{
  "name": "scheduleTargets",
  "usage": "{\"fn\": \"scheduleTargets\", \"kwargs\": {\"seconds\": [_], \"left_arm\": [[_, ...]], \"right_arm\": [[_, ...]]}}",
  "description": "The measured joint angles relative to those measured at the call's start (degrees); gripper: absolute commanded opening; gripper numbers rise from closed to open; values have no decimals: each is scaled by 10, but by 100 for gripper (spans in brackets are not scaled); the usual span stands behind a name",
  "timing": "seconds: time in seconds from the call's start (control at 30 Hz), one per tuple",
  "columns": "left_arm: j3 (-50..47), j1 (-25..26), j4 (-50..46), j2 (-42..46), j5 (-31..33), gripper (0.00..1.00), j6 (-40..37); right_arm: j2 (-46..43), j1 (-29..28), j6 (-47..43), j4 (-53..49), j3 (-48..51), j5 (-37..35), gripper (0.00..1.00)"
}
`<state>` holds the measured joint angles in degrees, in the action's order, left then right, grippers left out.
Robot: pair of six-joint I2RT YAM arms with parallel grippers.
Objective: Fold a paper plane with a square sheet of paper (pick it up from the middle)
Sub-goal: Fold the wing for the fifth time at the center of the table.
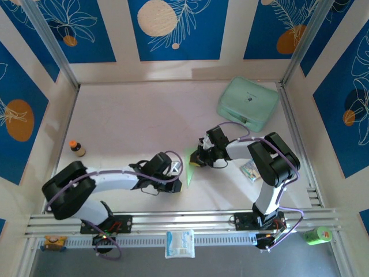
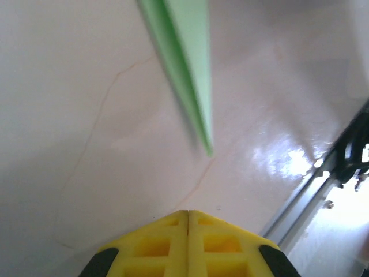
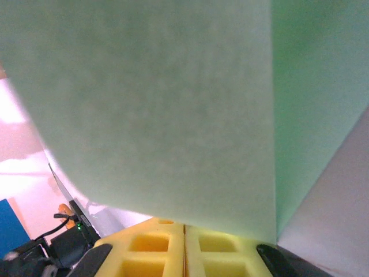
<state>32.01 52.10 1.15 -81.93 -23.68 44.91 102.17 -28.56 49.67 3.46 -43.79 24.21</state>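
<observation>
Pinching the paper plane (image 3: pixel 144 104) by one edge (a thin hold), the right gripper (image 3: pixel 184 228) could let it slip; the left gripper (image 2: pixel 187 214), closed and empty, sits near its tip over the surface (image 2: pixel 69 115).

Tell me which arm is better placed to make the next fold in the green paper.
Left, probably. The right hand is shut with the green paper rising straight from its fingertips, apparently pinched. The left hand is shut too, but empty, with the paper's point lying ahead of it, untouched.
</observation>
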Motion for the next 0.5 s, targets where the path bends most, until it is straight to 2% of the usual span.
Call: {"fn": "scheduleTargets", "kwargs": {"seconds": [0.17, 0.3, 0.5], "left_arm": [[7, -27, 66, 1, -3, 4, 18], [45, -42, 109, -71, -12, 2, 37], [96, -44, 146, -154, -13, 3, 53]], "right_arm": [[-5, -6, 32, 2, 2, -13, 8], [-17, -15, 66, 7, 12, -31, 8], [-34, -21, 100, 10, 27, -51, 8]]}}
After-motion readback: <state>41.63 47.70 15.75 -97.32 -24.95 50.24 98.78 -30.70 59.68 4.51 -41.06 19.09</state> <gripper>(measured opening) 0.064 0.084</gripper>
